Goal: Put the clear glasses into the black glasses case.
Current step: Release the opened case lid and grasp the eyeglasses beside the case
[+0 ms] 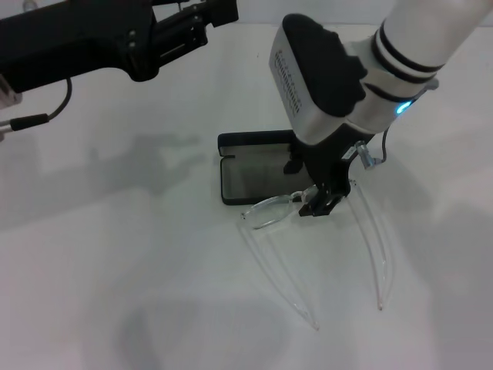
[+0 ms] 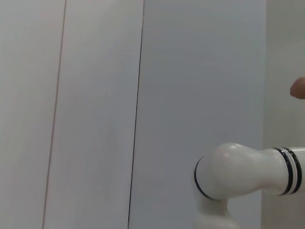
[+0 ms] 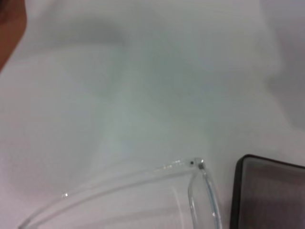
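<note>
Right gripper [image 1: 322, 202]: lowered onto the front of the clear glasses, at the bridge or the inner edge of one lens; the black fingers [image 1: 331, 194] stand open around the frame there. They are not closed on it; the frame itself is partly hidden by the fingers.
Clear glasses [image 1: 266, 212]: directly under and in front of the gripper, arms unfolded and trailing away from it toward the robot; one lens shows to the gripper's left side, the other lies beneath the fingers. Whether the frame rests on the table or is lifted slightly cannot be told.
Reason for the planned hold: a grip at the middle of the frame likely keeps the long arms balanced and clear of the fingers during the carry.
Black glasses case [image 1: 254, 173]: just beyond the gripper, lying open, grey lining up, lid edge at the far side; its near edge is just beside the front of the glasses. The right wrist view shows a case corner [image 3: 271, 195] near a hinge of the glasses [image 3: 200, 164].
Reason for the layout: the open case close behind the glasses suggests a short transfer.
Table [image 1: 115, 270]: white, beneath everything.
Left gripper [image 1: 192, 23]: held high, well apart from the work, idle.
</note>
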